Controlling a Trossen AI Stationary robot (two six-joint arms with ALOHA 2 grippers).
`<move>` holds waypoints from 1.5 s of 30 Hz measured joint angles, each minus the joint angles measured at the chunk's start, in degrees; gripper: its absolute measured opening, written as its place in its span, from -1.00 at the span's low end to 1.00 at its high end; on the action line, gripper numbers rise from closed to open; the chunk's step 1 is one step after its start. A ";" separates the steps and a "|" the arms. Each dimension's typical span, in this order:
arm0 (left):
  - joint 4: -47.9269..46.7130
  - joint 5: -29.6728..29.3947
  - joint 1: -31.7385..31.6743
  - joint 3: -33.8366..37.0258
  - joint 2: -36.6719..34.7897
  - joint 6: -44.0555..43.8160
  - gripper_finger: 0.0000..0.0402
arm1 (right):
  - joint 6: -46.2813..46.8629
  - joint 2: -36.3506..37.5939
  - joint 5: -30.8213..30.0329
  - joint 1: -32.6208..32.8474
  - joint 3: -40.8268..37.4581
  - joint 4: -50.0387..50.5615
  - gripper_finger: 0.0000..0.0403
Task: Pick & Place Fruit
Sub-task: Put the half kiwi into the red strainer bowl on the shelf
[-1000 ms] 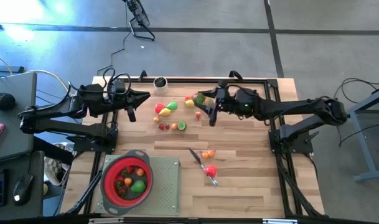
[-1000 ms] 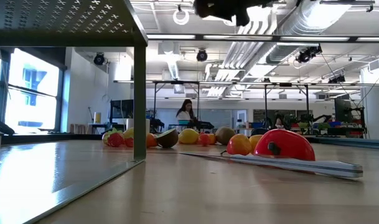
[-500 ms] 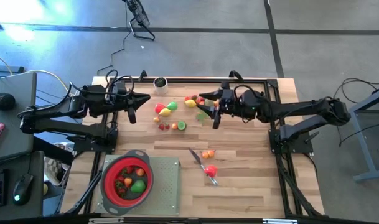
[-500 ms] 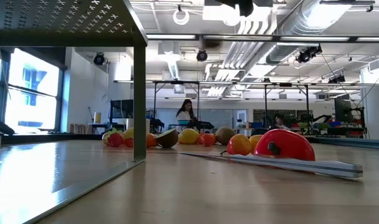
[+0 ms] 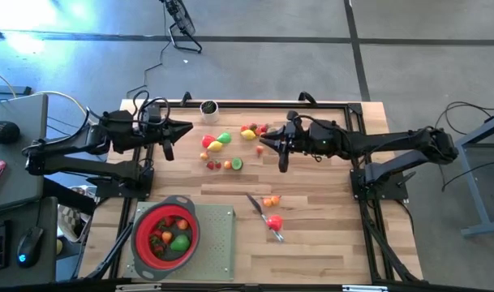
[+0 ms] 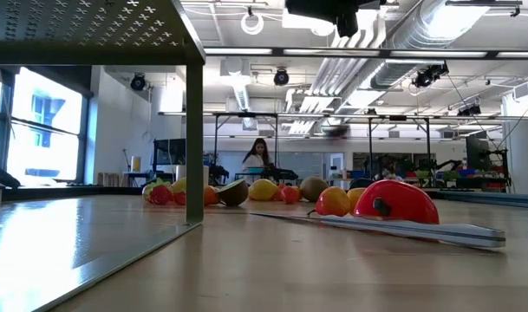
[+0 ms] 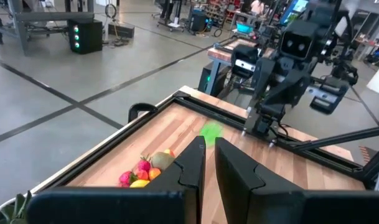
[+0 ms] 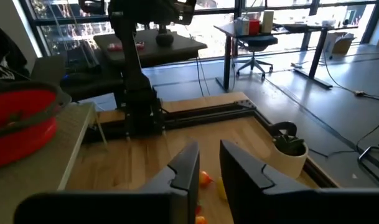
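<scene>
Green fruit (image 7: 211, 130) noted loose at 12 o'clock beside right gripper (image 8: 208, 155), near-closed and empty, left gripper (image 7: 209, 146) likewise; risk of knocking it off-table on regrasp.

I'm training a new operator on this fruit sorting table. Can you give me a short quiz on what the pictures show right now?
1. True or false: the red strainer is empty.
2. Where does the knife lie? A) inside the strainer B) on the bare table, beside a red fruit C) on the perforated mat
3. What does the strainer stand on?

Key
1. False: it holds fruit, red and green.
2. B
3. The perforated mat at the table's near left.
</scene>
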State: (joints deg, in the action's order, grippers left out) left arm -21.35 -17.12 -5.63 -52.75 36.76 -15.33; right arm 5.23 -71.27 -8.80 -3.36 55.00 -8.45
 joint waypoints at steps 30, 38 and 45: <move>0.16 0.00 0.02 0.00 -2.70 0.02 -0.84 | 36.96 -0.23 -7.34 -17.59 0.00 53.10 -0.98; 0.20 0.00 0.02 0.00 -2.98 0.02 -0.84 | 34.84 -0.16 -1.24 -16.50 0.00 52.03 -0.98; 0.08 0.00 0.02 0.00 -3.33 0.02 -0.84 | 33.52 0.01 9.85 -16.52 0.00 51.98 -0.98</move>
State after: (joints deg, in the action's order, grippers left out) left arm -21.27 -17.12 -5.61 -52.75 33.43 -15.31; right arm 38.74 -71.26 1.06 -19.88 55.00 43.53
